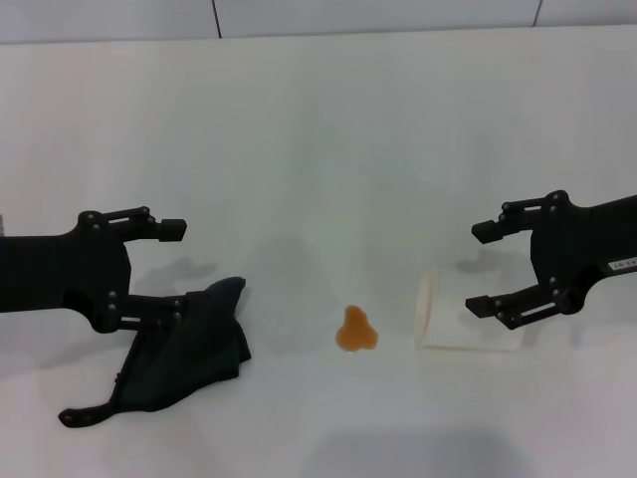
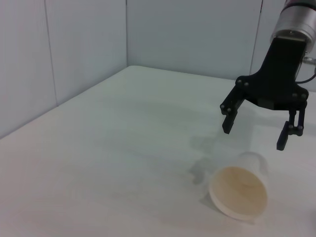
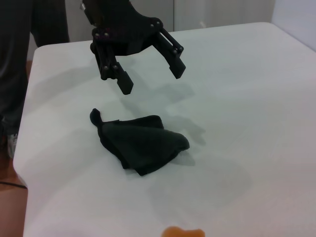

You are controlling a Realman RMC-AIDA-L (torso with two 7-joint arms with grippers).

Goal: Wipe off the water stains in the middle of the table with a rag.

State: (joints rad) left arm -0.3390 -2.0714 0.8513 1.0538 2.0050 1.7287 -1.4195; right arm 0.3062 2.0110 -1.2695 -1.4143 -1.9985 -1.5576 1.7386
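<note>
Left gripper [image 1: 177, 269]: jaws spread wide, nothing between them; it hangs above the table, directly over the near edge of the rag. Judged placement: staged for a descent onto the cloth.
Rag [image 1: 194, 344]: dark crumpled cloth lying flat on the table [image 1: 318, 129], below and just forward of the left jaws; in the right wrist view the cloth [image 3: 140, 140] is clear of both fingertips, not gripped. Its raised folds should give the fingers an edge to pinch.
Water stains [image 1: 355, 330]: one small orange lobed blot, between the two grippers, beyond the open end of the left jaws and near the rag's edge; not yet wiped.
Cup [image 1: 458, 317]: translucent, lying on its side, mouth turned toward the blot; probably the source of the spill.
Right gripper [image 1: 488, 269]: jaws apart, empty, held above the cup's base end without touching it; judged idle.
</note>
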